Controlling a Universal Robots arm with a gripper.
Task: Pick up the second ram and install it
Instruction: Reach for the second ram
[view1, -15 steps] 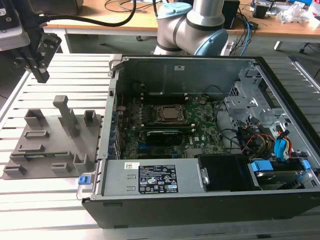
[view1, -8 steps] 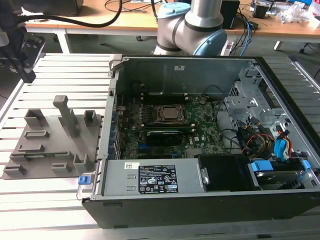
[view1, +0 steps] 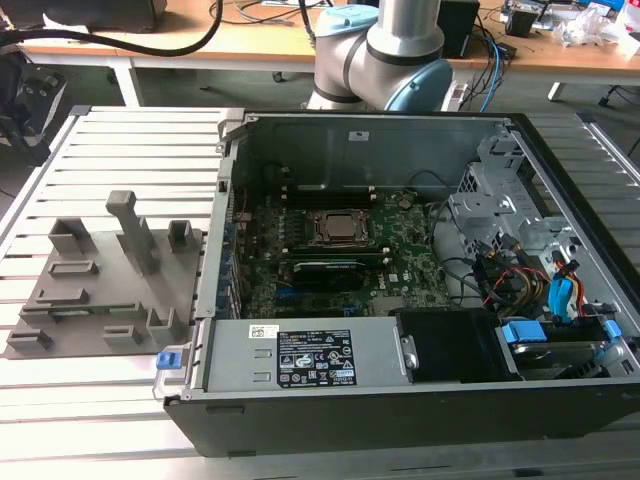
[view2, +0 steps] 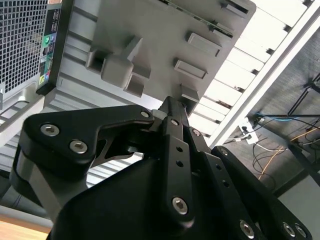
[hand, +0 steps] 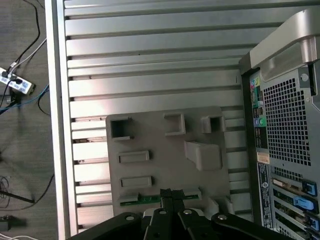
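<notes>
i am up over the grey holder tray (view1: 100, 290), which lies on the slatted table (view1: 120, 420) to the left of the open computer case (view1: 350, 140), and my gripper (hand: 167, 192) points down at the tray's near edge. my jaws look drawn together with nothing between them; in the second wrist view the fingertips (view2: 171, 103) meet in one dark point. the second ram (hand: 142, 199) has not been lifted. it stands on its long edge in the slot nearest the tray's near edge, a thin green strip. in the first wrist view my fingertips cover part of it, and the green shows out to the left of them. so, as i judge it, the stick is straight below me, not off to one side, though how high i hang above it i cannot tell. its long axis runs left to right, parallel to the two empty slots (hand: 134, 156) farther back on the tray. the tall grey post (hand: 202, 154) stands farther back and to the right, well apart from my fingers.
</notes>
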